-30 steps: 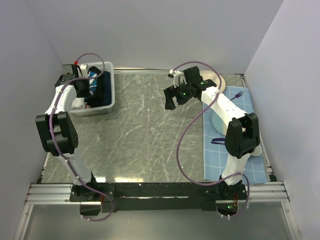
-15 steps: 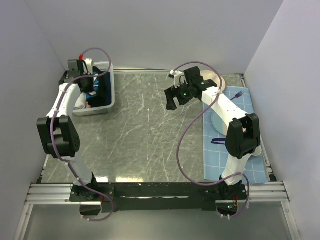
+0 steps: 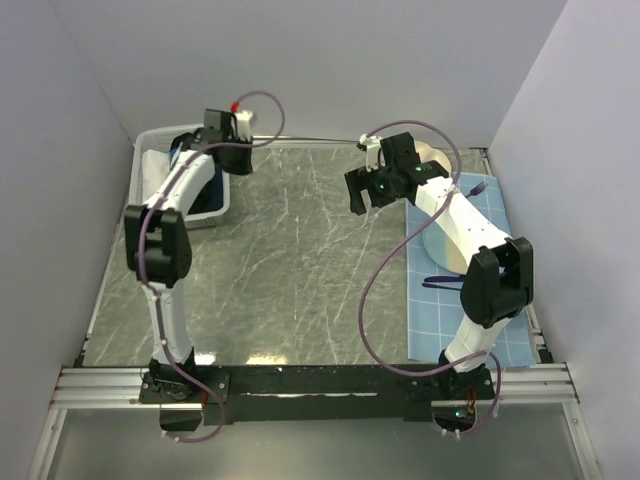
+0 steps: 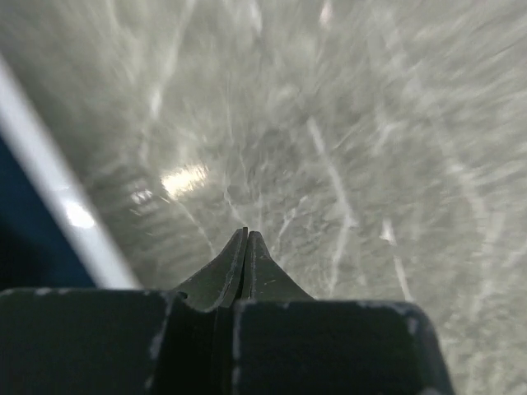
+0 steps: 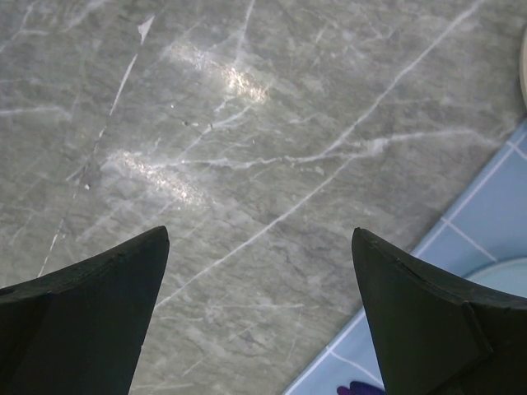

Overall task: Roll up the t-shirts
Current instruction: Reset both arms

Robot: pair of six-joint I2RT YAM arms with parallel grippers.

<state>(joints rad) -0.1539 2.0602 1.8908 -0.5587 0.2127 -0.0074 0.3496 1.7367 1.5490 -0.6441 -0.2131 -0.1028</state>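
- Grey marble-patterned table [image 3: 290,260] fills most of what I see from above, with both arms reaching toward its far side.
- I find the t-shirts [image 3: 208,192] as dark cloth lying in the pale bin [image 3: 150,158] at the far left corner. The left arm crosses over them, so I can make out no print or fold.
- Some white cloth [image 3: 155,178] lies against the bin's left side.
- My left gripper [image 3: 228,160] hangs at the bin's right rim. Through its wrist camera the fingertips [image 4: 245,255] are pressed together with nothing between them, and they sit over bare table just beside the white rim [image 4: 49,164].
- A dark blue patch beyond that rim is the bin's inside, and I cannot tell what cloth it is.
- My right gripper [image 3: 362,190] hovers over the table's far middle, well apart from the bin. Its wrist view shows the fingers [image 5: 90,296] spread wide and empty above the marble.
- On the right lies a blue gridded mat [image 3: 500,320] carrying a white bowl [image 3: 440,248] and a purple fork [image 3: 478,187].
- A beige plate [image 3: 437,158] sits at the mat's far end, partly behind the right arm.
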